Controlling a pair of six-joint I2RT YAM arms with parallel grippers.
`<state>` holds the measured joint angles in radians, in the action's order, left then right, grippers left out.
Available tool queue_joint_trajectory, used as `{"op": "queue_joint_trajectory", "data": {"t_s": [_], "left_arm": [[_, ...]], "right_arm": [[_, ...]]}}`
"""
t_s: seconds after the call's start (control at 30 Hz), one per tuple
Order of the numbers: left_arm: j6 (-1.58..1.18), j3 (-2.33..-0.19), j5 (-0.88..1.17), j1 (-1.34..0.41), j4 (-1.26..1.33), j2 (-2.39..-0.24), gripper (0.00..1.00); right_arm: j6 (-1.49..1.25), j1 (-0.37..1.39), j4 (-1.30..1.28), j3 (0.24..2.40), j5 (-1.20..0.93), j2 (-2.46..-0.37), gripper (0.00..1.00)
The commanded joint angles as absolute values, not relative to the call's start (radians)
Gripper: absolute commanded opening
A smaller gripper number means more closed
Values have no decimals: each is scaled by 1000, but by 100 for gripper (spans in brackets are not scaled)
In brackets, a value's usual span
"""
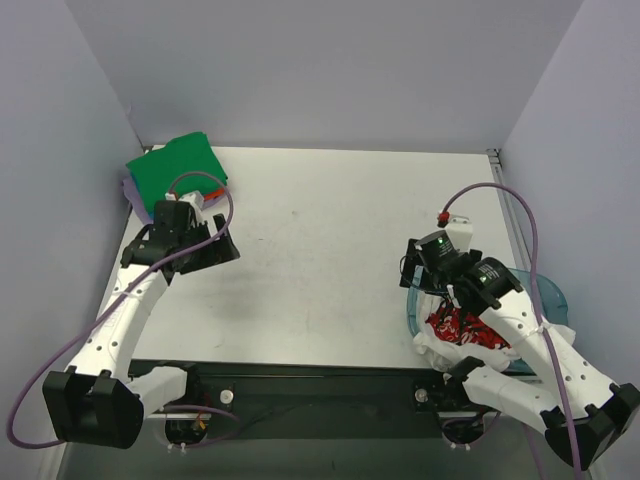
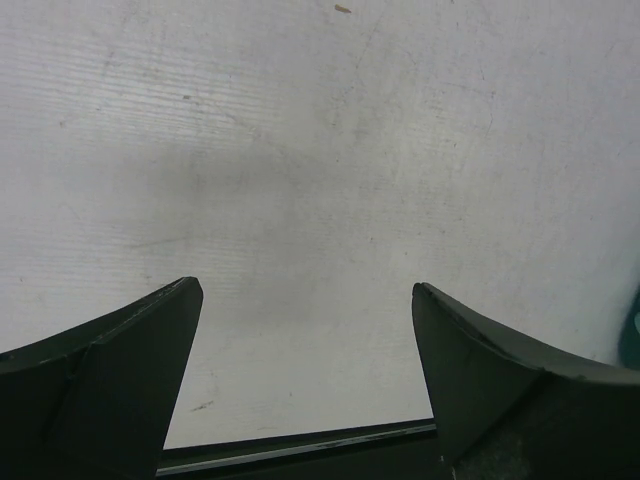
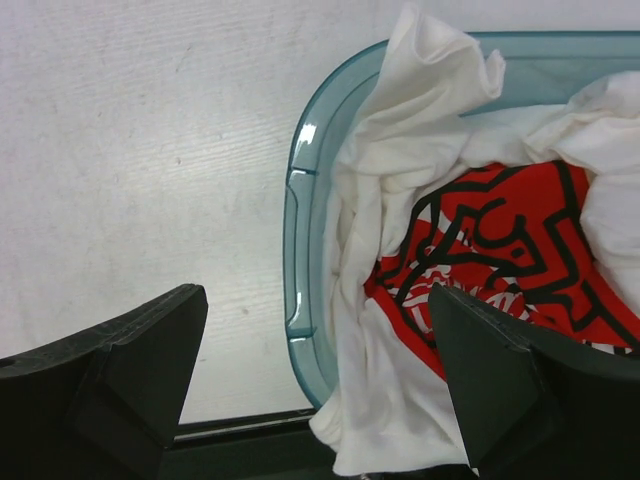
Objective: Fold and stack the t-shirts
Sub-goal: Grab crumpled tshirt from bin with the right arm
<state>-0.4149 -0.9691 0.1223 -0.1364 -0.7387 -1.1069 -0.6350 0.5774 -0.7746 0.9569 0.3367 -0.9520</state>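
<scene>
- Right wrist view: the white t-shirt (image 3: 380,170) lies crumpled in the blue bin (image 3: 298,200), spilling over its rim.
- Our right gripper (image 3: 315,292) hovers above it, jaws wide and empty; the left gripper (image 2: 305,286), equally spread, holds nothing.
- We judge the cloth light and limp: pinch a raised fold near the rim.
- A folded green t-shirt (image 1: 178,168) sits far left.

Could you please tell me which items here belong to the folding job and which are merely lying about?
Job:
- white t-shirt with red print, crumpled
- folded stack, green on top, far-left corner

Lying about:
- blue bin holding the white t-shirt
</scene>
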Motion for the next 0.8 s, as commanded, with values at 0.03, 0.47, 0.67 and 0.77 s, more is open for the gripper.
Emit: {"op": "queue_joint_trajectory", "data": {"t_s": [0.03,0.47,0.67,0.77], "left_arm": [[-425,-1043,94,-140,-738,-1140,97],[-407,-1043,205,-140,-669,-1184,96],[-396,-1026,232,-140,-649,-1183,95],[-405,-1012,242,-141,-637,-1175,95]], "right_arm": [[-664,575,-825,963,529,-950,100],[-887,296,-985,876,505,-956,100],[-856,99,-1011,870,445,-1028,100],[-841,-24,-1012,868,452,-1060,100]]}}
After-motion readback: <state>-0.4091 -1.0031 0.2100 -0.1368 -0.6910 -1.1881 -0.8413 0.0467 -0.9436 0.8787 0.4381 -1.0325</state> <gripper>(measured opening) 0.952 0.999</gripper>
